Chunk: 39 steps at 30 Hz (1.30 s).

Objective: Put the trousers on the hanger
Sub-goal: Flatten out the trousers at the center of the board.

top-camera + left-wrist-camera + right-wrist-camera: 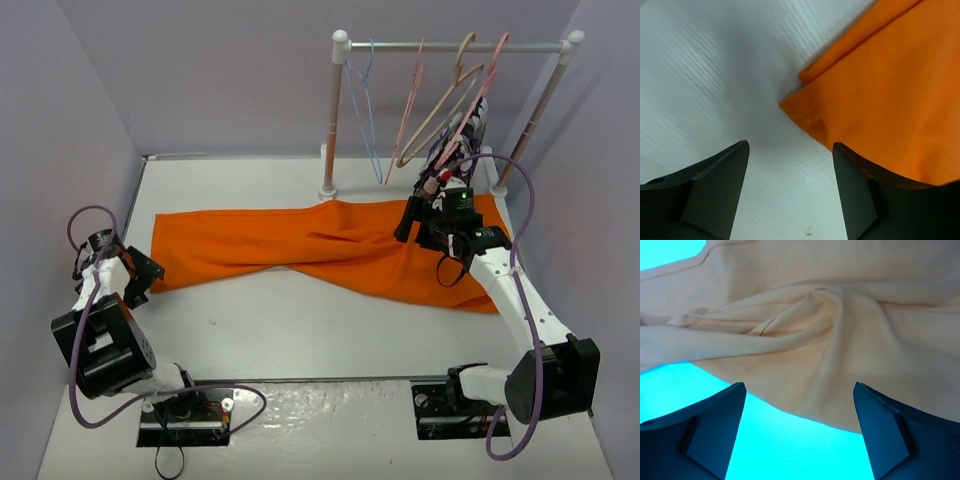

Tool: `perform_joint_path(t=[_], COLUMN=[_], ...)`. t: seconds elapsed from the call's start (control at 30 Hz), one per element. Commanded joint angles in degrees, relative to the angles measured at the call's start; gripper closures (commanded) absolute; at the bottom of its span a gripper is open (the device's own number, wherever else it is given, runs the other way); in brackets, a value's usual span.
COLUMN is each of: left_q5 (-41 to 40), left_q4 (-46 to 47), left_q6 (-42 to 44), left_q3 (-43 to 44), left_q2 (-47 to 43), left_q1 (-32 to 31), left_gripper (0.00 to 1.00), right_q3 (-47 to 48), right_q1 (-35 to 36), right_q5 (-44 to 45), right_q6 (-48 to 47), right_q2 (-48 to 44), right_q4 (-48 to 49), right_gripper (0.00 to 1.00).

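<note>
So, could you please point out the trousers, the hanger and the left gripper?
the trousers [330, 245]: top external view, middle of the orange cloth.
the hanger [364, 125]: top external view, its light-blue side wire.
the left gripper [790, 146]: left wrist view, midway between its fingertips.

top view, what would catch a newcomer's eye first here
The bright orange trousers spread across the middle of the table stand out first. Behind them, back right, a rack holds hangers, the light-blue hanger at its left end. The left gripper and right gripper are open at either end of the cloth.
</note>
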Motion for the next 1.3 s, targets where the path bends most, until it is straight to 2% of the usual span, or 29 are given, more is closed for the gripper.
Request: perform_joint_path(t=[0.0,0.17,0.3,0.57,0.67,0.8,0.83,1.27], left_q5=[4.52,3.66,4.42,3.84,3.59,3.67,3.74,1.48], left_q4=[9.16,9.94,14.20,13.40,12.33,10.26,9.40,-12.64], left_q6=[-3.83,-4.40,-4.70,-4.19,-3.42,-3.61,-3.68,-1.93], left_q3=[0.74,0.18,-0.78,-0.79,-1.24,0.06,0.87,21.43], left_q2=[-0.24,4.27,6.31,7.46,7.06,5.92,5.45,-1.82], left_q1=[0.57,0.49,0.50,0.51,0.57,0.56,0.48,-0.66], left_gripper=[0.39,0.41,0.43,0.54,0.69,0.96,0.99,1.00], right_q3=[-0.52,-0.97,-1.61,-1.44,-1.22,-0.97,-0.97,-0.43], right_q1=[0.54,0.99,0.99,0.99,0.99,0.90,0.82,0.82], right_q5=[-3.84,-3.44,-3.16,-2.72,-2.50,-2.09,-2.01,0.67], right_q6=[-0.67,-1.08,-1.36,-1.44,-1.35,-1.25,-1.17,-0.28], right_q2=[-2.39,-3.02,-3.45,-2.69,-2.42,-2.08,-2.07,-1.13], right_q4=[1.22,1.24,1.24,1.26,1.24,1.24,1.24,-0.03], right_gripper=[0.14,0.14,0.14,0.14,0.14,0.14,0.14,0.14])
